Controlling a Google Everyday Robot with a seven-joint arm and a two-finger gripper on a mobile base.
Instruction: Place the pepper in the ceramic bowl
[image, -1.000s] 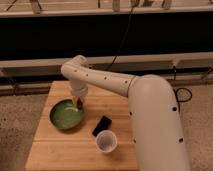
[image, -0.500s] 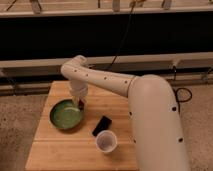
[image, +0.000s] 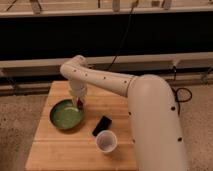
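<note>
The green ceramic bowl sits on the left part of the wooden table. My gripper points down over the bowl's right rim, hanging from the white arm that reaches in from the right. It is shut on the small dark red pepper, which shows just below the fingers, right above the bowl's right edge. The inside of the bowl looks bare.
A flat black rectangular object lies just right of the bowl. A white cup stands in front of it near the table's front edge. The robot's large white body fills the right side. A dark wall with rails lies behind.
</note>
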